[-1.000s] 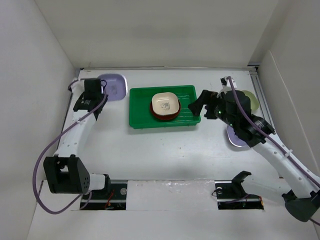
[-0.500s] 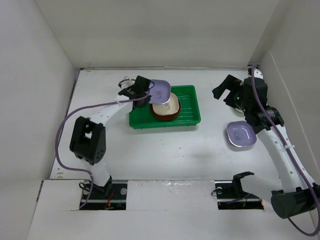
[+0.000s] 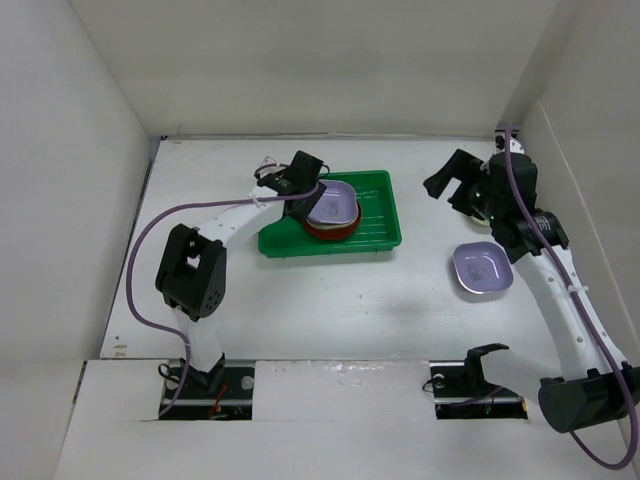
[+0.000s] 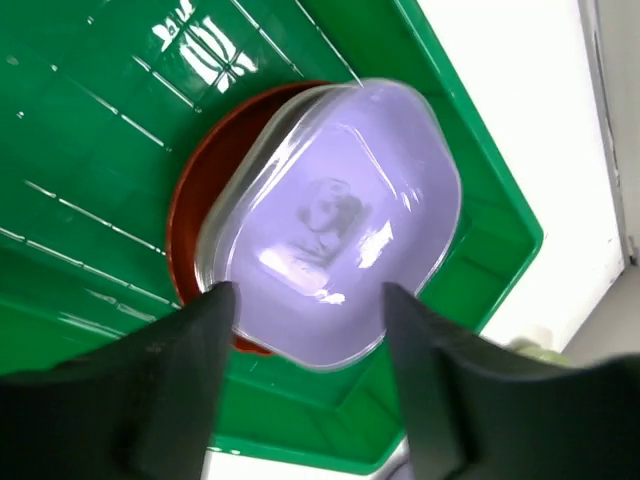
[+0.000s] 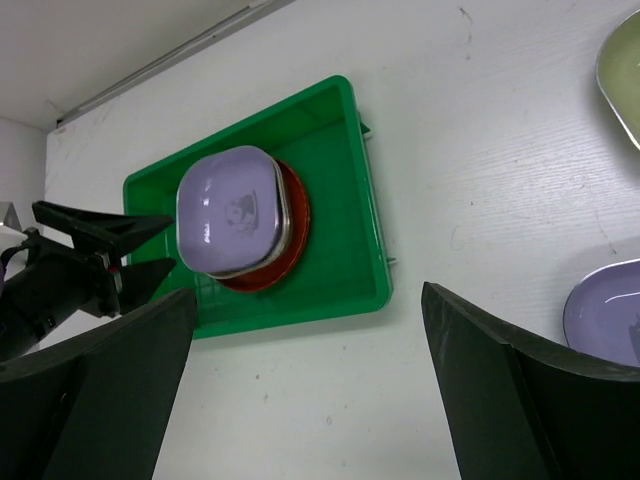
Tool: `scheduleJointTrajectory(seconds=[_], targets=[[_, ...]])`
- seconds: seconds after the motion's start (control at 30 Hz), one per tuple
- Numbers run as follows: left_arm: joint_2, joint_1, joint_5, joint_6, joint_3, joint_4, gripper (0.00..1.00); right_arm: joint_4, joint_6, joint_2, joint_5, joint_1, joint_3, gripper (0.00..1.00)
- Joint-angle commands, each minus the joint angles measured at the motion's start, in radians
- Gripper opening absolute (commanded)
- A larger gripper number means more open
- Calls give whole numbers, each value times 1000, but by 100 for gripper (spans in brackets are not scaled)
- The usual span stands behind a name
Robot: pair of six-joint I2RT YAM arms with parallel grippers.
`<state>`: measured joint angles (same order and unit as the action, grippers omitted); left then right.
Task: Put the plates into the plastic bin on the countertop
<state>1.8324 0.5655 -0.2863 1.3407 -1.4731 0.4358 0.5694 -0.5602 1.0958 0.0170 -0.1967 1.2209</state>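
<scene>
Left wrist view has the left fingers [image 4: 185, 380] parted, one on either side of the lavender dish [image 4: 335, 215]'s edge and gripping nothing. That dish sits on the cream dish on the reddish-brown plate [image 4: 195, 200] inside the green bin [image 4: 480, 200]. On the table [image 3: 330, 310] right of the bin lie a second lavender dish [image 3: 482, 268] and a light green dish [image 5: 625, 60]. The right fingers [image 5: 110, 380], spread wide and empty, hang just far of that second dish, so the right arm is likely the nearer.
</scene>
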Motion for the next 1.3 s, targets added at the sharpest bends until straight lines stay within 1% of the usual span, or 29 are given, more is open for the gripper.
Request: scheduleJointTrajectory(seconds=[0.0, 0.03, 0.07, 0.13, 0.17, 0.23, 0.3, 0.37, 0.4, 0.43, 0.5, 0.53, 0.63, 0.67, 0.7, 0.73, 0.8, 0.87, 0.97, 1.03, 1.07, 1.1, 1.13, 1.17, 1.2, 1.27], targets=[[-71, 22, -31, 35, -16, 4, 60, -19, 16, 3, -11, 17, 43, 100], [-87, 31, -46, 35, -6, 4, 71, -19, 16, 15, -20, 26, 52, 100], [-102, 31, -47, 26, -6, -8, 75, -29, 16, 15, -20, 26, 52, 100], [-152, 31, -47, 5, -6, -8, 79, -42, 16, 38, -8, 48, 52, 100], [-174, 40, -56, -6, -6, -8, 88, -42, 16, 50, 26, 58, 52, 100], [-246, 72, -91, -43, -15, -8, 100, -42, 16, 93, 64, 103, 43, 100], [-284, 93, -116, -145, -38, -8, 100, -57, -6, 125, 110, 140, 43, 100], [-323, 93, -106, -225, -67, -2, 100, -95, -6, 186, 110, 201, 43, 100], [-334, 93, -94, -314, -67, -2, 100, -95, -6, 215, 122, 213, 43, 100], [-343, 93, -82, -365, -67, -12, 100, -95, -6, 246, 135, 233, 84, 100], [-369, 93, -68, -425, -76, 18, 100, -85, -6, 349, 162, 233, 130, 100], [-380, 93, -59, -508, -58, 18, 100, -85, 3, 384, 178, 246, 158, 100], [-421, 93, -59, -581, -14, 56, 100, -31, 22, 547, 221, 260, 281, 100], [-432, 80, -45, -601, 0, 57, 100, 19, 22, 590, 221, 276, 346, 100], [-458, 64, -33, -621, 38, 67, 100, 20, 34, 654, 221, 287, 362, 100], [-472, 27, 5, -635, 62, 55, 100, 20, 54, 679, 221, 287, 362, 100], [-495, -4, 32, -656, 95, 43, 100, 11, 65, 720, 198, 287, 371, 100], [-516, -15, 32, -684, 117, 43, 100, 10, 65, 785, 198, 296, 371, 100], [-516, -15, 32, -712, 126, 43, 100, 10, 65, 871, 198, 296, 416, 99], [-525, -15, 32, -712, 135, 43, 100, 21, 65, 906, 189, 296, 439, 95], [-525, -15, 32, -712, 149, 43, 100, 21, 65, 938, 189, 296, 453, 95], [-525, -15, 32, -712, 149, 31, 100, 21, 65, 952, 176, 296, 453, 92], [-525, -15, 32, -712, 161, 30, 100, 21, 74, 969, 176, 286, 466, 92], [-535, -15, 42, -712, 175, 21, 100, 21, 74, 999, 176, 286, 480, 90], [-535, -15, 42, -712, 175, 21, 100, 30, 74, 1015, 176, 286, 480, 85], [-535, -15, 42, -712, 189, 11, 100, 40, 74, 1027, 190, 264, 497, 81]])
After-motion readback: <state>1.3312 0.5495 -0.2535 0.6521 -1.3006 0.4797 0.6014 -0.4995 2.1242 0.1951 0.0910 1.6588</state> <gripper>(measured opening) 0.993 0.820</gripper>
